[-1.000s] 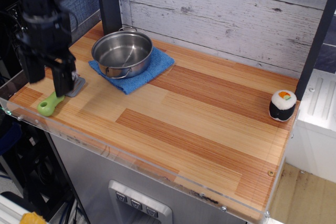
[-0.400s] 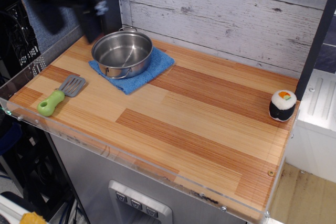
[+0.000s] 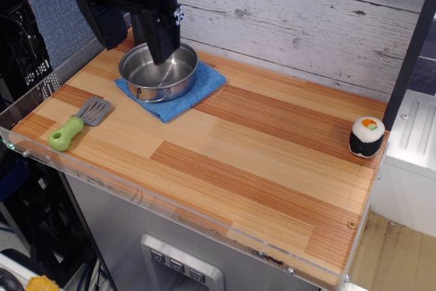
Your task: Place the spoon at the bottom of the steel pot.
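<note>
Lying near the front-left corner of the desk (image 3: 272,148), the spoon (image 3: 76,123) sits flat, green handle toward the edge, well apart from the steel pot (image 3: 159,69) on its blue cloth (image 3: 197,90). Above the pot hangs the hand (image 3: 133,28), fingers spread and empty. I'd say it should come down squarely over the chunky handle before closing.

Wood-plank table (image 3: 225,148) carrying three things directly.
A blue cloth (image 3: 204,86) lies at 11 o'clock under the pot (image 3: 159,69); the spoon (image 3: 78,124) lies at 9 o'clock near the left edge; a sushi toy (image 3: 366,137) stands at 3 o'clock.
</note>
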`<action>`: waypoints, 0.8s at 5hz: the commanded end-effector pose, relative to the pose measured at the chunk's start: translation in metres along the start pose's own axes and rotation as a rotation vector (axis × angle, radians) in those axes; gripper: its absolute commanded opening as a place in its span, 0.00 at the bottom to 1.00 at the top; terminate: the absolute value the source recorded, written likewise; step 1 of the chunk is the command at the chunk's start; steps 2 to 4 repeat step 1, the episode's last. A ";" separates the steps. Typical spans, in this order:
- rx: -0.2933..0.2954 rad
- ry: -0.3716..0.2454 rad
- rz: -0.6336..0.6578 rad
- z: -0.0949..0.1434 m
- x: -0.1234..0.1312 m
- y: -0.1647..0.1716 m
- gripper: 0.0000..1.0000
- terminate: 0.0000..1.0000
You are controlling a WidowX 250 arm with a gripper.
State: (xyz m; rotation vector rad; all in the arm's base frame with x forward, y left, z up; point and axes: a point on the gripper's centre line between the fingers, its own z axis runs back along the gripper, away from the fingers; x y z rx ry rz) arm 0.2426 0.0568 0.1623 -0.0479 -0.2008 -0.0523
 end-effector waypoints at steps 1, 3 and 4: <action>0.012 -0.027 -0.011 0.011 -0.007 0.000 1.00 1.00; 0.012 -0.027 -0.011 0.011 -0.007 0.000 1.00 1.00; 0.012 -0.027 -0.011 0.011 -0.007 0.000 1.00 1.00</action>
